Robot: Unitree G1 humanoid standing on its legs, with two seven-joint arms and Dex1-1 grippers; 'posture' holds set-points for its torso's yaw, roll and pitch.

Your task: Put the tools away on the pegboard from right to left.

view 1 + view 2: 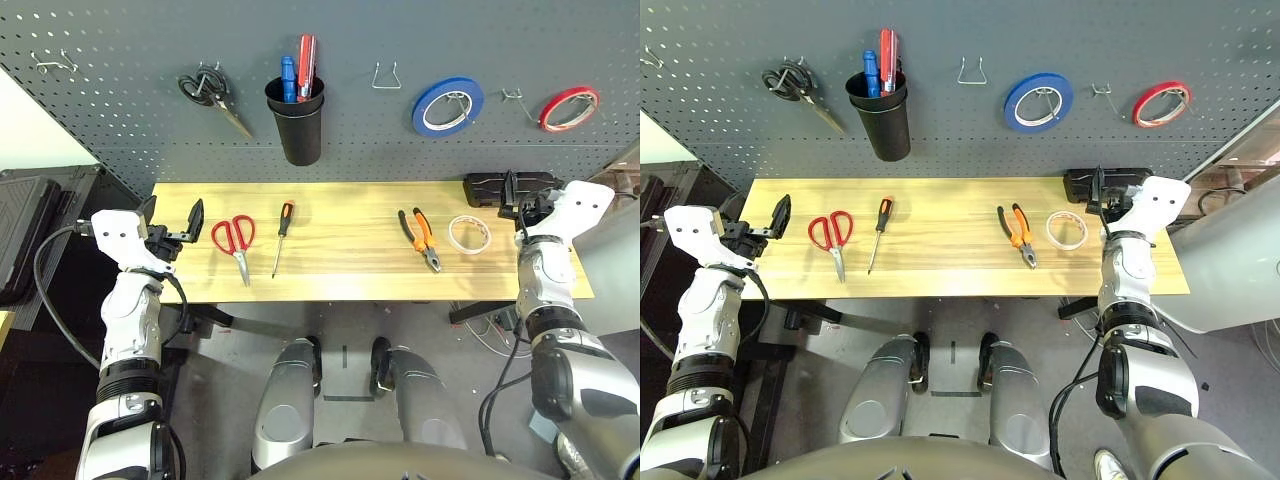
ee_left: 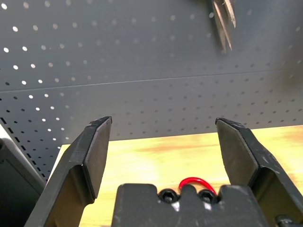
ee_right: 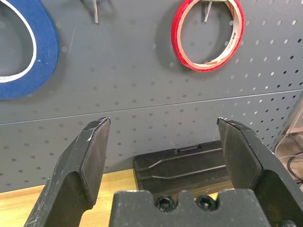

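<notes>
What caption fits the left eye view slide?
Open grippers flank scissors, screwdriver, pliers and tape roll below the pegboard.

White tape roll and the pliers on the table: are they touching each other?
Apart. In the left eye view, bare wood shows between the white tape roll and the pliers.

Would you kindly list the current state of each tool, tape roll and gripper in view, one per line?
white tape roll: flat on the table, not hung.
pliers: lying on the table, jaws shut.
screwdriver: lying on the table.
red-handled scissors: lying on the table, blades closed.
black-handled scissors: hanging on the pegboard.
blue tape roll: hung on a hook.
red tape roll: hung on a hook.
left gripper: open, empty.
right gripper: open, empty.
</notes>
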